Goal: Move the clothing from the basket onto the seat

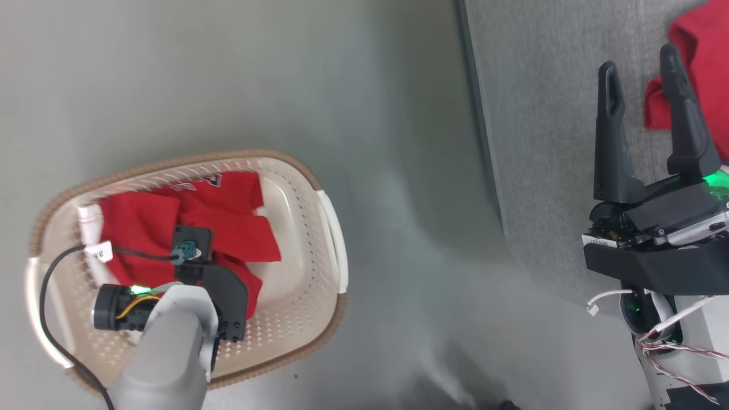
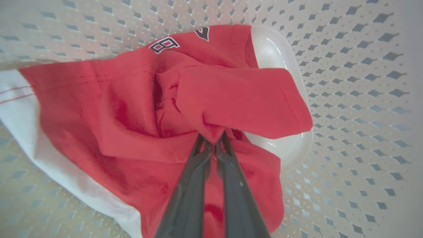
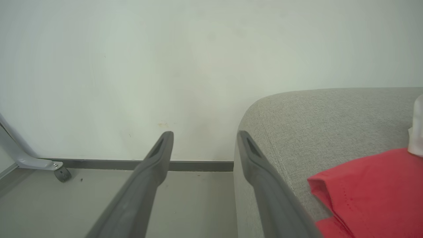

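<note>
Smooth grey floor [image 1: 228, 68] is spreading under everything, with the basket [image 1: 302, 296] sitting on it at my left and the seat [image 1: 541, 142] standing at my right, well apart from the basket. I am reaching my left arm down into the basket, where a red shirt [image 1: 228, 222] with a white edge and black-and-white printed characters is lying crumpled on the bottom. My left gripper [image 2: 211, 140] is pinching a raised fold of that shirt [image 2: 132, 115], its two fingers pressed nearly together with red cloth bunching between the tips. Perforated basket wall [image 2: 347, 99] is curving around the shirt on all sides.

My right gripper [image 1: 638, 57] is hovering over the seat near its edge, its fingers standing wide apart and gripping nothing. A second red garment [image 1: 700, 57] is lying on the seat just beside the far finger. Through the right wrist camera, the right gripper [image 3: 205, 134] is pointing toward a pale wall [image 3: 198, 66], with the seat's rounded corner [image 3: 330, 115] and the second red garment [image 3: 373, 185] lying to one side.
</note>
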